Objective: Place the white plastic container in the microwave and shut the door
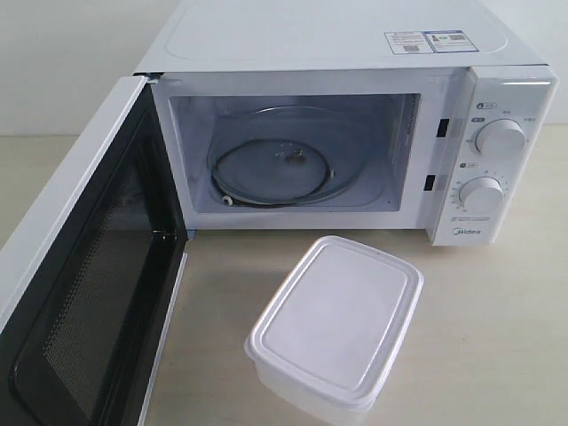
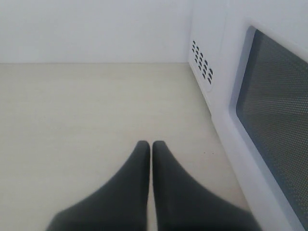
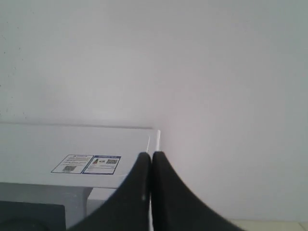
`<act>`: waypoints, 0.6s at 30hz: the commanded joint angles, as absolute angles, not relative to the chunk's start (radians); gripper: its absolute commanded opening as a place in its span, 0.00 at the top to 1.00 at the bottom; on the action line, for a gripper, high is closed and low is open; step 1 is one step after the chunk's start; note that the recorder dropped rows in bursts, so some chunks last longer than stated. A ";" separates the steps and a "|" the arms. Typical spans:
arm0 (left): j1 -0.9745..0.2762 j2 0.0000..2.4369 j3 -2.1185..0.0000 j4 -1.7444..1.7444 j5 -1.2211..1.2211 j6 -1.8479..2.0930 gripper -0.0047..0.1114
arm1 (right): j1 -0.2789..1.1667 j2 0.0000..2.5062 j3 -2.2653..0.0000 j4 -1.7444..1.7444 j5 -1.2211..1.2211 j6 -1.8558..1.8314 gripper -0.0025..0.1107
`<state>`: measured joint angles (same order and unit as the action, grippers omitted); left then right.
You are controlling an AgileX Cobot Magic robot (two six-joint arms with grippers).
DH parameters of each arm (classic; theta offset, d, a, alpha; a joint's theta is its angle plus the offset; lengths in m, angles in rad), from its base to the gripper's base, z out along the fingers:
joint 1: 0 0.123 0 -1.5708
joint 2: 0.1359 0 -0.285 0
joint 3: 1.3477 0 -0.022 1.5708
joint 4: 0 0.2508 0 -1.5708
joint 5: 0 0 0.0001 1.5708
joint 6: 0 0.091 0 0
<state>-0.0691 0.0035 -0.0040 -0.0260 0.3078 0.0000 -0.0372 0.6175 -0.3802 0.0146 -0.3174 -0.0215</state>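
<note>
The white plastic container [image 1: 335, 324], a round-cornered rectangular box with a flat rimmed lid, is being shown lidded on the pale surface [image 1: 497, 337] just in front of the microwave [image 1: 293, 35], while the door [image 1: 80, 293] is being shown wide open at the left. The left end effector [image 2: 150, 144] and the right end effector [image 3: 151, 156] are each being seen clenched on nothing, the former beside what appears to be the door's mesh window.

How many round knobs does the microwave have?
2. The upper knob is on the right-hand panel of the microwave, and the lower knob is straight below it. No others show in these views.
</note>
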 commanded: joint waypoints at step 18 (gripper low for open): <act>-0.066 0.000 0.000 -0.029 0.303 0.007 0.92 | -0.038 1.391 -0.140 -0.321 -1.040 0.265 0.98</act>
